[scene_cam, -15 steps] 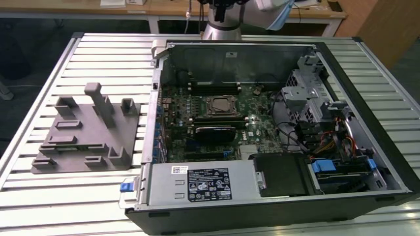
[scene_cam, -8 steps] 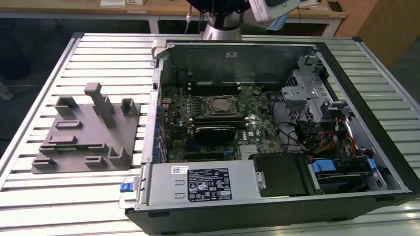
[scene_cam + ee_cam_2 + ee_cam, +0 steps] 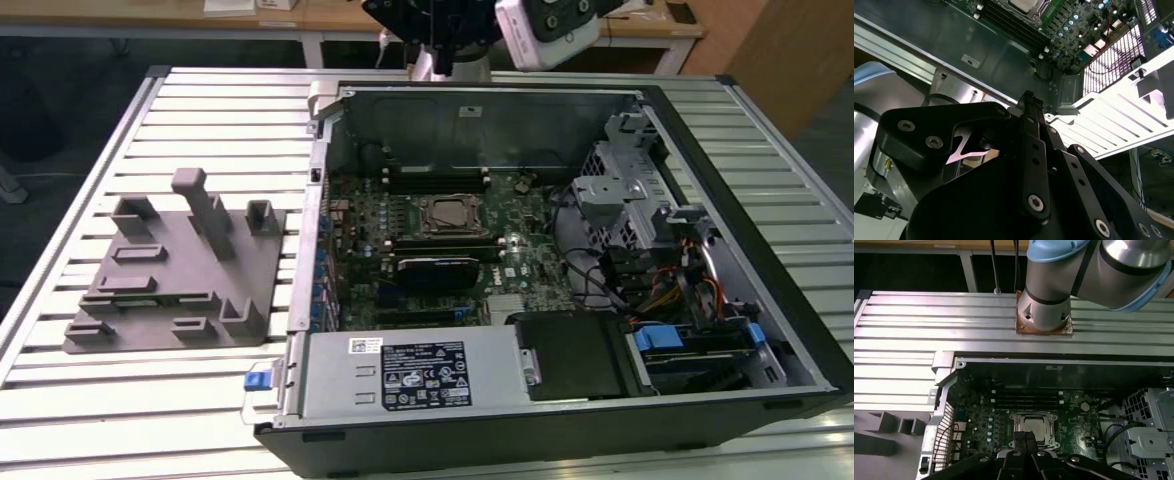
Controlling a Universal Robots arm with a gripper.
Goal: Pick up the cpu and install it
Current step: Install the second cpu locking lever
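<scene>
My end effector point(image 3: 1025, 439) hangs above the open PC case point(image 3: 747, 120), fingers pressed together, holding nothing. The cpu point(image 3: 1033, 426) sits in the motherboard socket point(image 3: 1013, 418), partly hidden by my fingertips. Grey fixture point(image 3: 174, 270) lies on the table point(image 3: 80, 400) beside the case. RAM slots point(image 3: 1026, 399) sit nr the socket.

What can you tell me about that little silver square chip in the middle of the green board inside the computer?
The cpu is a small, flat square with a pale, metallic-looking top. It lies level inside a dark frame on the green board, in the open computer case. Dark slots run along the frame's far side. In the first wrist view the cpu sits just beyond the tips of the black pincer, which look pressed together and hold nothing.
</scene>
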